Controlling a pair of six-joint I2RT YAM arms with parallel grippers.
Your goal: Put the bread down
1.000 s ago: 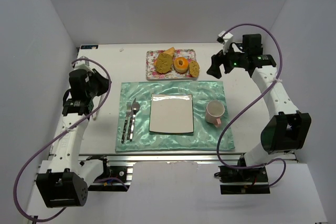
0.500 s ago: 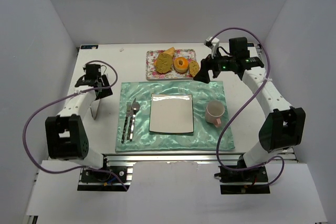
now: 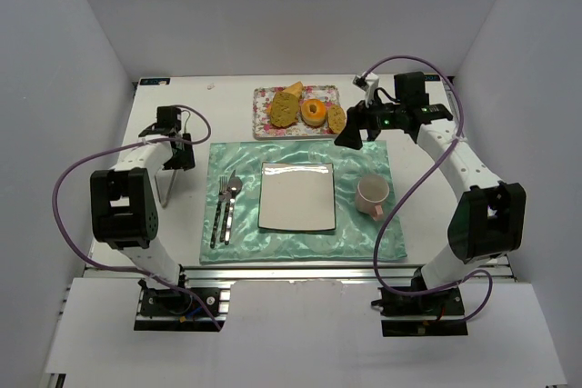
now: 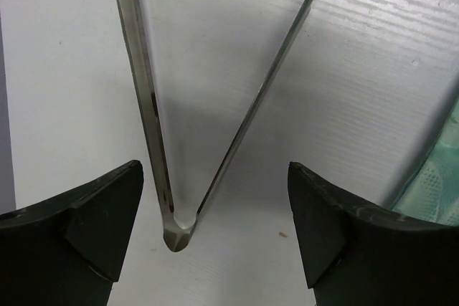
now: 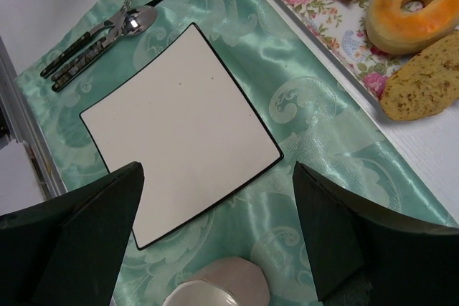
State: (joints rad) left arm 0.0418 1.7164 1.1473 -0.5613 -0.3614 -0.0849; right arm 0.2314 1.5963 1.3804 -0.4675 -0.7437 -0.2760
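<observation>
On the left part of the floral tray (image 3: 264, 132), at the far side of the table (image 3: 227, 106), the bread (image 3: 284, 112) is lying flat, with a doughnut (image 3: 315, 112) just beside it and a narrower speckled piece (image 3: 336, 117) beyond that. Nothing is gripping it.

**Step in hand.** The pick-up has not yet begun. The right gripper (image 5: 217, 173) is hovering over the far right corner of the green placemat (image 3: 364, 156), just beside the tray's right end, with its fingers spread wide and nothing between them. The left gripper (image 4: 214, 177) is pointing down at a pair of metal tongs (image 4: 150, 105) lying on the table left of the placemat. Its fingers are likewise spread, one on each side of the closed end of the tongs, without touching them.

**Next move, as judged.**
1. The right gripper is likely needing to cross above the speckled piece and the doughnut to reach the bread.
2. The fingers must be straddling the slice alone before closing, since its neighbours are lying close.
3. The square white plate (image 3: 296, 197) is the probable destination.

**Surface and room.** The table top is white. The placemat is carrying the plate, cutlery (image 3: 225, 206) and a pink mug (image 3: 373, 194). Plain white walls (image 3: 291, 15) are enclosing the table on three sides.
</observation>
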